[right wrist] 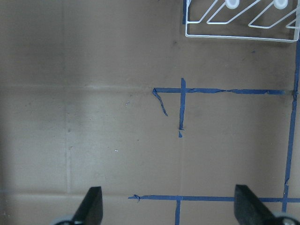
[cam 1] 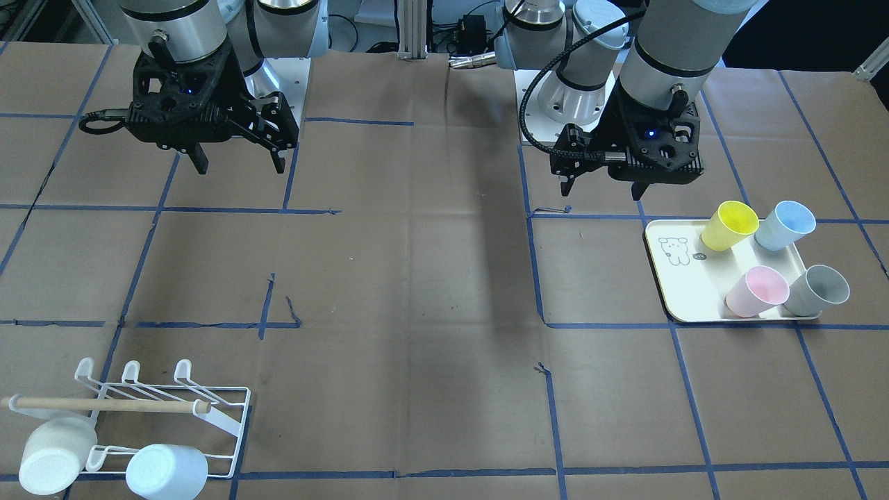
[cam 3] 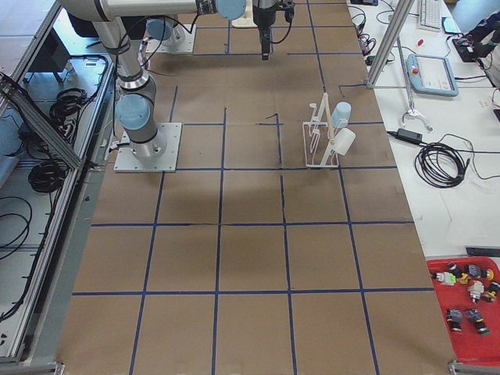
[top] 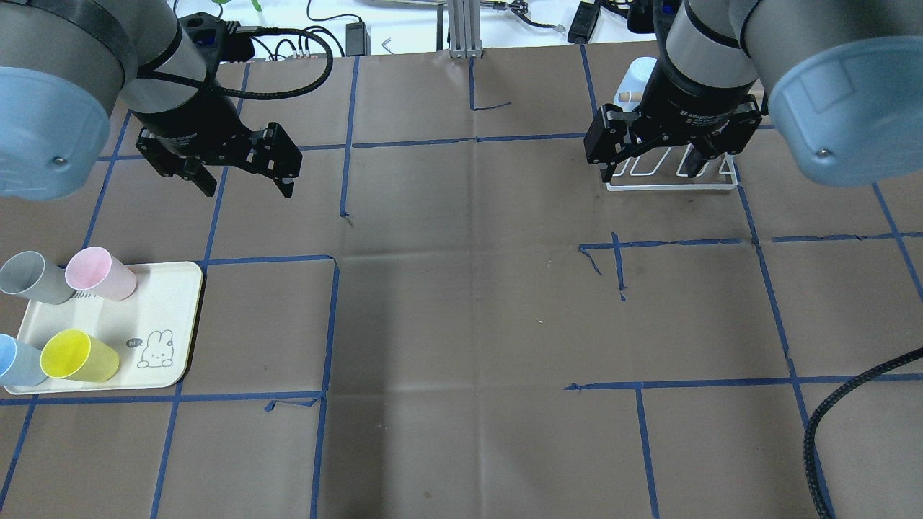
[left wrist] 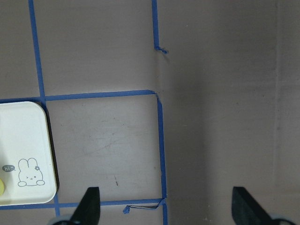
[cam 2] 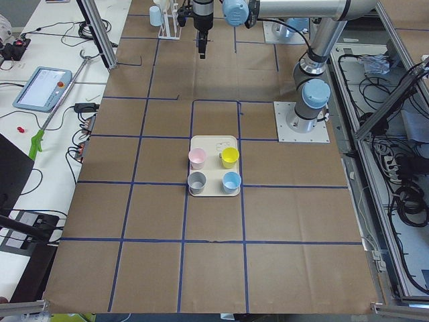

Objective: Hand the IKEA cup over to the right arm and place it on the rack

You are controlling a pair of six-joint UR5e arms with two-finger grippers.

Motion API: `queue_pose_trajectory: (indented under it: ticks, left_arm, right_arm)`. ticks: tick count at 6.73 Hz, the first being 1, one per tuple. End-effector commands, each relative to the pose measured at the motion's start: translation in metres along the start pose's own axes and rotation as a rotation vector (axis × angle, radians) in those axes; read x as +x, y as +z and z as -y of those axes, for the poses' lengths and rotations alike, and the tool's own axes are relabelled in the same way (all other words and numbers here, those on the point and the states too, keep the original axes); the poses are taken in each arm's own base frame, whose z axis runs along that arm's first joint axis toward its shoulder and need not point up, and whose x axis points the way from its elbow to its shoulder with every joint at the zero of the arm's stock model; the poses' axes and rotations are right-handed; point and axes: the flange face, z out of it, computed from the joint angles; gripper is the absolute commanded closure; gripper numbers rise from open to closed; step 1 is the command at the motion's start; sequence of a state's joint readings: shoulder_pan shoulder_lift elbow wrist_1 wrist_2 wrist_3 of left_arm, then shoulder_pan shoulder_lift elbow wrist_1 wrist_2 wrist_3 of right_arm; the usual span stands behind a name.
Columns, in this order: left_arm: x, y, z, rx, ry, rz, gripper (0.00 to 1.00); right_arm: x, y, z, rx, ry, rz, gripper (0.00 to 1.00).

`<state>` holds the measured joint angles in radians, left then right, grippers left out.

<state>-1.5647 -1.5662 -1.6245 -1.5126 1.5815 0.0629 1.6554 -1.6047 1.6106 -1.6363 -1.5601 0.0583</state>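
Several cups stand on a cream tray: yellow, blue, pink and grey. My left gripper is open and empty, hovering above the table beyond the tray; in its wrist view only the tray's corner shows. The white wire rack with a wooden dowel holds a white cup and a pale blue cup. My right gripper is open and empty, high over bare table; the rack shows at the top of its wrist view.
Brown paper with blue tape lines covers the table. A black cable loops in at the right edge of the overhead view. Arm bases stand at the table's robot side.
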Motion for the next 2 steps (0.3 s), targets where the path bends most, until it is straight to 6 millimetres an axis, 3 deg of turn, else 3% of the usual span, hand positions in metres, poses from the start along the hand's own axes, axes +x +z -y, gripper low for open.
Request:
queue_pose_trajectory:
  ticks: [1, 2]
  left_arm:
    - [0.0, 0.0, 0.0, 0.0, 0.0, 0.0, 0.0]
    - [-0.0002, 0.0, 0.0, 0.0, 0.0, 0.002, 0.0]
  right_arm:
    - [-0.0006, 0.0009, 0.0003, -0.001, -0.001, 0.0, 0.0]
    - [0.0008, 0.0001, 0.0004, 0.0, 0.002, 0.0, 0.0]
